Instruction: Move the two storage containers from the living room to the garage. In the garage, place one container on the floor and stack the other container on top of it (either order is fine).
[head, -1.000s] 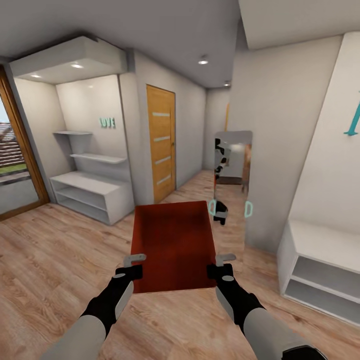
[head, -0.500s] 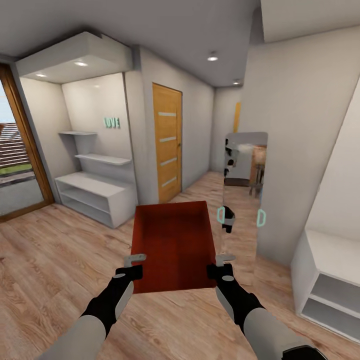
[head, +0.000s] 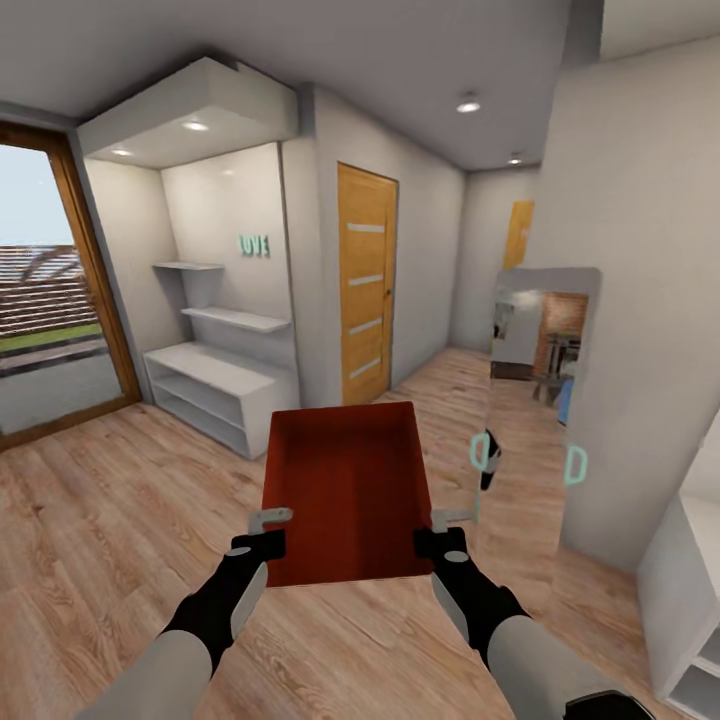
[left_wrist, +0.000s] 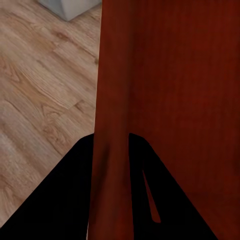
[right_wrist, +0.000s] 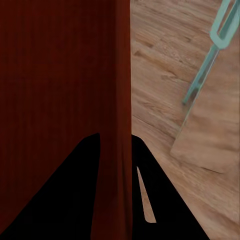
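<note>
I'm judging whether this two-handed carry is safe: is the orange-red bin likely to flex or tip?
Probably stiff: the storage container keeps straight walls though held only near one end. Likely light, being empty. It might tilt, since the left hand and right hand each pinch only a side wall.

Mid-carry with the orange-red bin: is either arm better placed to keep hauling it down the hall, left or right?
Neither alone. The left pincer clamps the storage container's left wall and the right pincer clamps its right wall, so the level two-arm hold looks best kept.
</note>
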